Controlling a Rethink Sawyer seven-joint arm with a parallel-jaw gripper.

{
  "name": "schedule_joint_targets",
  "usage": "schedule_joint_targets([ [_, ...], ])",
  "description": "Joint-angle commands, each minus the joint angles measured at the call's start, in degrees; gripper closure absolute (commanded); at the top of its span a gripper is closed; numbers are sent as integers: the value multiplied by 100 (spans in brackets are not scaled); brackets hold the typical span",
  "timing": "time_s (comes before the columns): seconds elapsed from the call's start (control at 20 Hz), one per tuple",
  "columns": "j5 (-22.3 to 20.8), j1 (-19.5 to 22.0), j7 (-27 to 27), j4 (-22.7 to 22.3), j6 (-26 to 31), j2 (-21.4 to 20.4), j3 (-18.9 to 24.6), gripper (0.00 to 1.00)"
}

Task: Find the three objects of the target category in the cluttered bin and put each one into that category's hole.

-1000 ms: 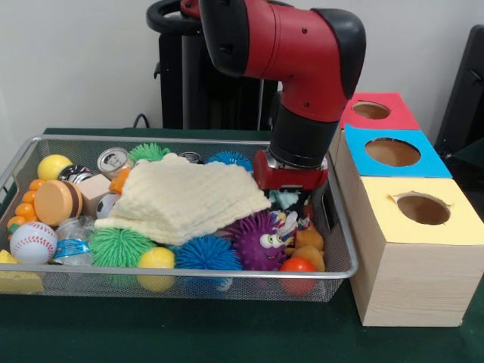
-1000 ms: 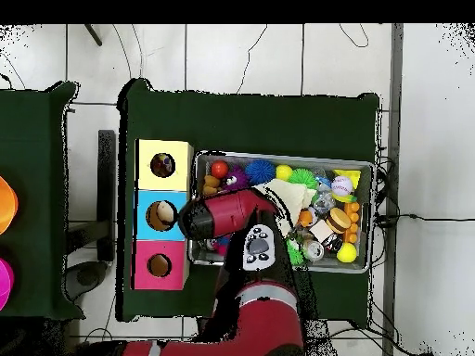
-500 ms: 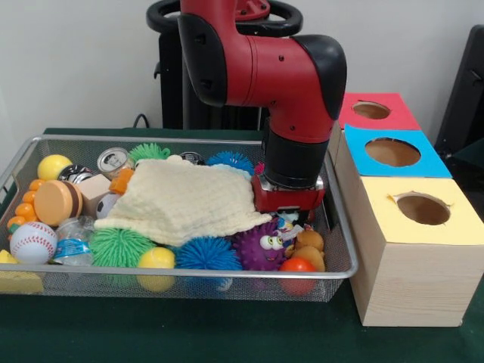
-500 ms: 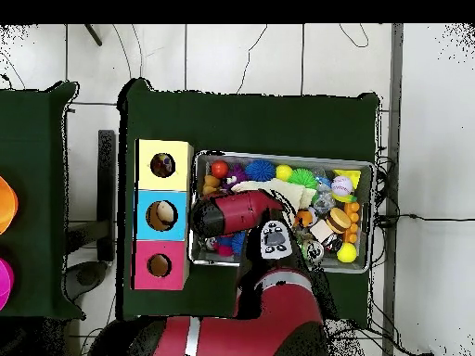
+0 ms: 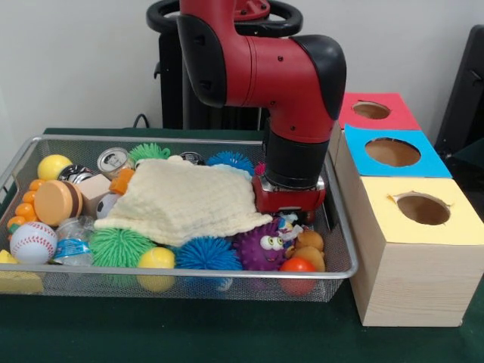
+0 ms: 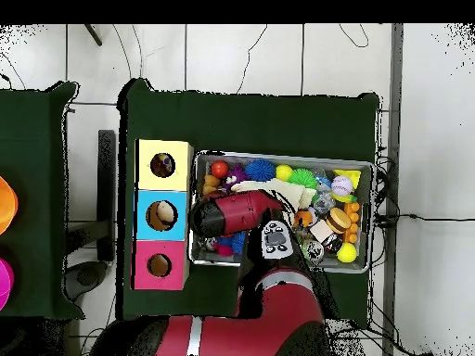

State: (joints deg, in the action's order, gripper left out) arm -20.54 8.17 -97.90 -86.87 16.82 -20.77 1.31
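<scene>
The wire mesh bin holds many toys. The large cream waffle-weave cloth lies spread over the middle of the pile; it also shows in the overhead view. My gripper is low in the bin's right part, just right of the cream cloth's edge, and its tips are hidden in the clutter. A scrap of white cloth with coloured marks shows right under it. The pale teal cloth is hidden. The yellow-topped hole is in the nearest box to the right of the bin, and in the overhead view.
Spiky balls in purple, blue and green, a baseball, a can and orange toys fill the bin. Blue-topped and red-topped holes lie behind the yellow one. The arm covers the bin's part next to the boxes from overhead.
The arm shifted and the gripper moved lower into the bin. The teal cloth seen beside it a second ago is now covered. Nothing moved in the last half second.
</scene>
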Motion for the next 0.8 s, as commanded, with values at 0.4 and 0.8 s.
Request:
schedule_joint_targets([
  [0.4,-495,91,-495,137,-1306,440,341,100],
  [0.8,-703,273,-401,-288,-1256,1,448,100],
])
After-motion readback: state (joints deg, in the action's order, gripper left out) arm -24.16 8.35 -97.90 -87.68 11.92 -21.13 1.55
